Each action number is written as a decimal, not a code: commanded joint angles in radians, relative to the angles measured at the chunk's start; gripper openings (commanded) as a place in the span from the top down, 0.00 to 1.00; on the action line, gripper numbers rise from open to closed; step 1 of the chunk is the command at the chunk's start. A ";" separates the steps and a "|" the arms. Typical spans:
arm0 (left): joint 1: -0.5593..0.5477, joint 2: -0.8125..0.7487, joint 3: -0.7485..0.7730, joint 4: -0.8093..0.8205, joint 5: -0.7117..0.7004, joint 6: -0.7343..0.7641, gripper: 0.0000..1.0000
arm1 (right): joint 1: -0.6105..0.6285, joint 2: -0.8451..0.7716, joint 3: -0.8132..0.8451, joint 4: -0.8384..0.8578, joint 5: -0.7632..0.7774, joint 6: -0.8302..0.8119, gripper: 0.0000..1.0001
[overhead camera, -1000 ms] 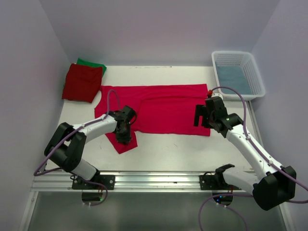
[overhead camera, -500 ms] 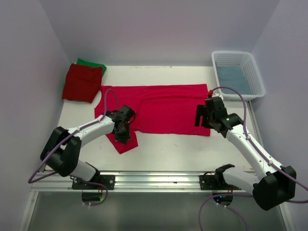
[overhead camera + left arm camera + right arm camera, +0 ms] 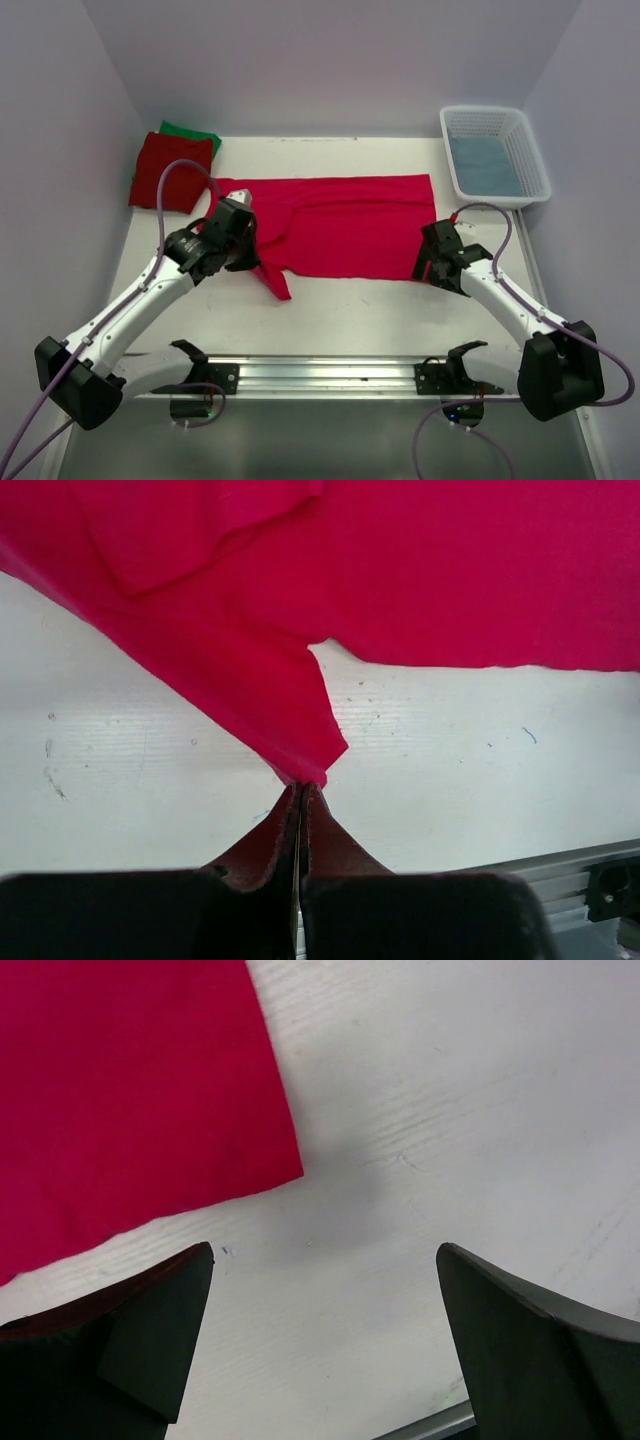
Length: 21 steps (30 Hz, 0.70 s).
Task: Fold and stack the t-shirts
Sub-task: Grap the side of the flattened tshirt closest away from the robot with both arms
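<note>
The fold of the pink shirt (image 3: 340, 225) was in hand: the left pincer (image 3: 300, 786) pinched its sleeve tip (image 3: 305, 752), with the cloth spreading ahead. The right pincer (image 3: 325, 1257) gaped, the hem corner (image 3: 283, 1163) just ahead-left, probably next to be grasped.

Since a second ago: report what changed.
Left gripper shut on the sleeve of the crimson-pink shirt and lifted it up. Right gripper, open, moved nearer, to that shirt's near right corner. Dark red shirt, green shirt and basket stayed.

White table (image 3: 340, 300): pink tee (image 3: 350, 225) spread mid, red tee (image 3: 170, 172) on green tee (image 3: 195, 133) far-L, basket (image 3: 480, 122) far-R.
</note>
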 commanded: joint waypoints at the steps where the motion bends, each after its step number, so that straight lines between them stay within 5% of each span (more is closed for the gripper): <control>1: -0.005 -0.039 0.048 -0.049 -0.025 0.007 1.00 | -0.008 -0.032 -0.009 0.034 0.107 0.172 0.04; 6: -0.005 -0.044 0.027 -0.037 -0.013 0.019 1.00 | -0.057 0.008 -0.039 0.157 0.091 0.203 0.13; 12: -0.005 -0.050 0.005 -0.034 -0.004 0.012 1.00 | -0.134 0.126 -0.031 0.260 -0.017 0.234 0.43; 21: -0.003 -0.051 0.011 -0.045 -0.017 -0.002 1.00 | -0.186 0.189 -0.049 0.302 -0.138 0.293 0.46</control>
